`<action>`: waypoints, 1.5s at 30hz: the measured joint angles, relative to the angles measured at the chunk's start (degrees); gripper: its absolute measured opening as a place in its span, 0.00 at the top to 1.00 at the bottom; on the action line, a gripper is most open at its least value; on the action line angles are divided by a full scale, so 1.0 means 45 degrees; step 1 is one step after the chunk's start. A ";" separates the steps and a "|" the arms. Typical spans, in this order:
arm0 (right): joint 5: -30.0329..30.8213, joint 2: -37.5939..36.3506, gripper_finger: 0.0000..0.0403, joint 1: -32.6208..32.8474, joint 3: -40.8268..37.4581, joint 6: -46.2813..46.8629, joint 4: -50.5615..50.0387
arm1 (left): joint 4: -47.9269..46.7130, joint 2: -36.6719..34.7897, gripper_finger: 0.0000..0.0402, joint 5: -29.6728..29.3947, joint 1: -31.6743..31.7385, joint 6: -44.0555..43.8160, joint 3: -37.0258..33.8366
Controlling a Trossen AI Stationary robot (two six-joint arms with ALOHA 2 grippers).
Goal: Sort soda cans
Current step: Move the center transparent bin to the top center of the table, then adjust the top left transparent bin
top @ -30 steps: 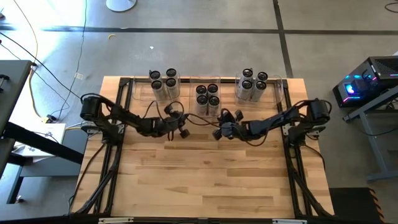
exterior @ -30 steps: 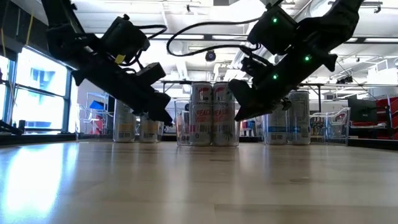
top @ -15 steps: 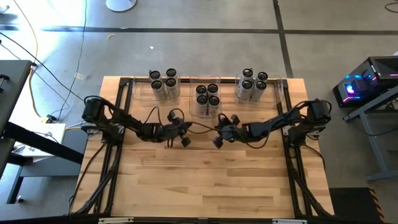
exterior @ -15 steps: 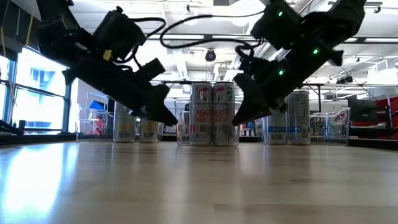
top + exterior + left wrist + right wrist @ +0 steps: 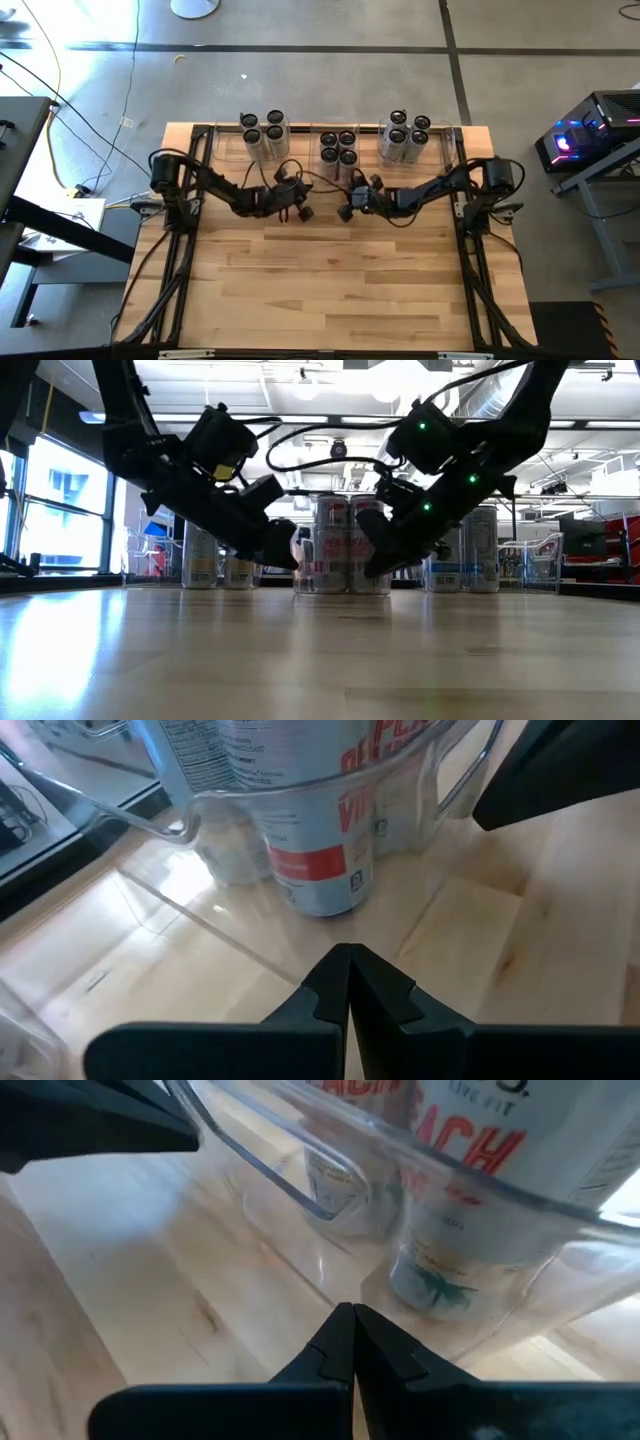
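**Both arms press the middle bin of cans toward the table's far edge**

While the two grippers stayed pinched shut and empty, the middle bin [image 5: 339, 152] stood nearer the table's [image 5: 330, 290] far edge than half a second earlier, closer to line with its two neighbours. The left gripper [image 5: 303, 212] and the right gripper [image 5: 345, 212] had come in side by side, close together, their tips low over the wood just short of the bin's near wall. Four soda cans [image 5: 339, 147] stood upright inside that bin, directly ahead of both sets of fingertips [image 5: 350, 982]; four more filled the left bin [image 5: 264, 133] and four the right bin [image 5: 406, 135], off to either hand. All twelve cans appeared grouped already, so the job looked close to done, with only the squaring-up of the row seemingly left.
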 joint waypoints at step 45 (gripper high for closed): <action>-0.2135 -0.2671 0.87 0.5706 0.0005 -0.3380 0.1762 | -0.8868 -0.7601 0.33 0.1723 0.2651 0.4320 -0.0005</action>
